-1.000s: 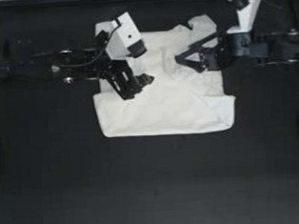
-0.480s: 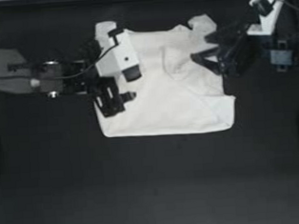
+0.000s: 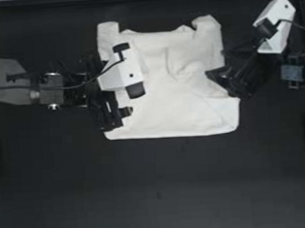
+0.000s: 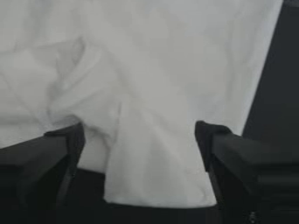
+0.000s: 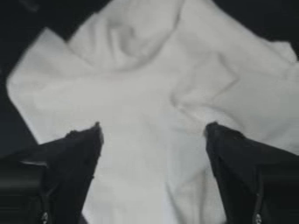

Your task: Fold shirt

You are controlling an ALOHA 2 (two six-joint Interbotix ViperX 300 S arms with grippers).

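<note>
The white shirt [image 3: 174, 100] lies partly folded and rumpled at the back middle of the table, its sleeves tucked inward. My left gripper [image 3: 109, 111] hovers over the shirt's left edge, open, with a loose fold of shirt [image 4: 152, 87] lying between and beyond its jaws. Over the right edge, my right gripper [image 3: 228, 79] is open wide above creased shirt [image 5: 146, 100]. Neither one pinches any cloth.
The dark table [image 3: 160, 188] stretches in front of the shirt. The left arm's grey link [image 3: 7, 81] reaches in from the left, and the right arm's white wrist plate [image 3: 276, 21] sits at the back right.
Both grippers have drawn outward from the shirt's middle, the left to its left edge and the right to its right edge. The shirt lies much as before.
</note>
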